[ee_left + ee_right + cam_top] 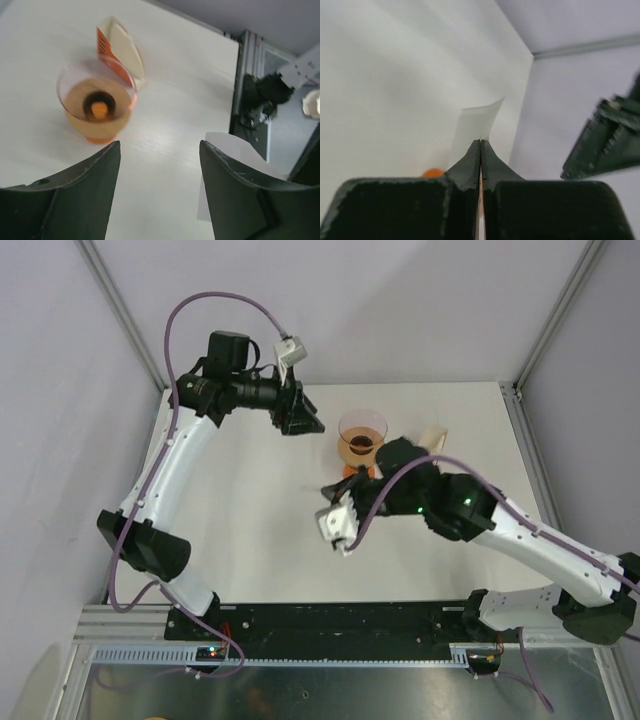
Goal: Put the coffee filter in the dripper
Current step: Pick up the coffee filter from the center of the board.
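The dripper [362, 426] is a clear pinkish cone standing on a brown ring over an orange-tinted glass at the back middle of the table. It also shows in the left wrist view [75, 82]. My right gripper [332, 488] is shut on the thin white coffee filter [477, 122], which sticks out past the fingertips, and holds it in front and to the left of the dripper. The filter also shows in the left wrist view [235, 150], partly hidden behind a finger. My left gripper [300, 418] is open and empty, just left of the dripper.
A cream bundle of filters in an orange-printed pack [122, 47] leans behind the dripper and shows in the top view [432, 438] to the dripper's right. Grey walls and a metal frame [520, 390] bound the white table [240, 540].
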